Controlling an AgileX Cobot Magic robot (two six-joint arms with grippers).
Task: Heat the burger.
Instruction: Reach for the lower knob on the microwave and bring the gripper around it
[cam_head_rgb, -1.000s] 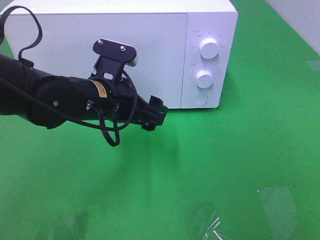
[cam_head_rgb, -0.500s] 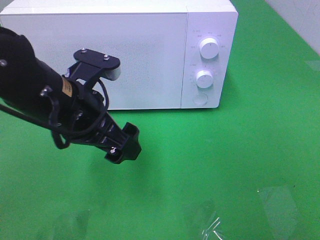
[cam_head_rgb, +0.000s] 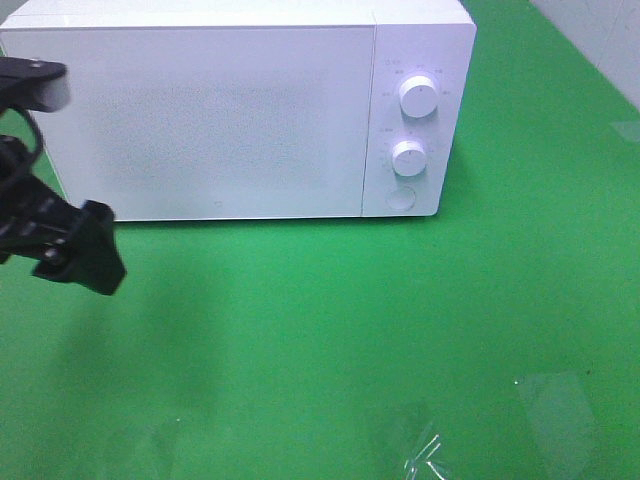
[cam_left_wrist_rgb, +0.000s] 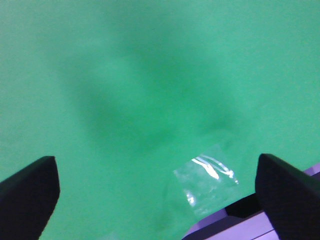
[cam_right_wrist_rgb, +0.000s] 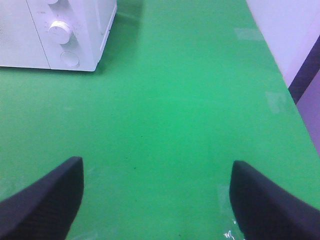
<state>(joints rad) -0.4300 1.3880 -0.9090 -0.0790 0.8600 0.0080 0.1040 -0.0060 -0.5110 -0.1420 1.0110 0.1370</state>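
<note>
– Beside the microwave (cam_head_rgb: 210, 120), what is different now?
– My left tool (cam_head_rgb: 85, 255) is off at the left edge of the table (cam_head_rgb: 400, 330). A second ago it hung right in front of the door. Its jaws stand wide and empty. My right tool (cam_right_wrist_rgb: 157, 200) is also spread, with nothing between.
– And the burger?
– I see it nowhere. The door is shut, so I judge it is inside, though I cannot confirm that. If so, the heating waits on the knobs (cam_head_rgb: 418, 95).
– The surroundings?
– Flat green cloth with clear, shiny tape patches (cam_head_rgb: 420, 445) near the front, and a pale wall (cam_head_rgb: 600, 30) at the far right corner.
</note>
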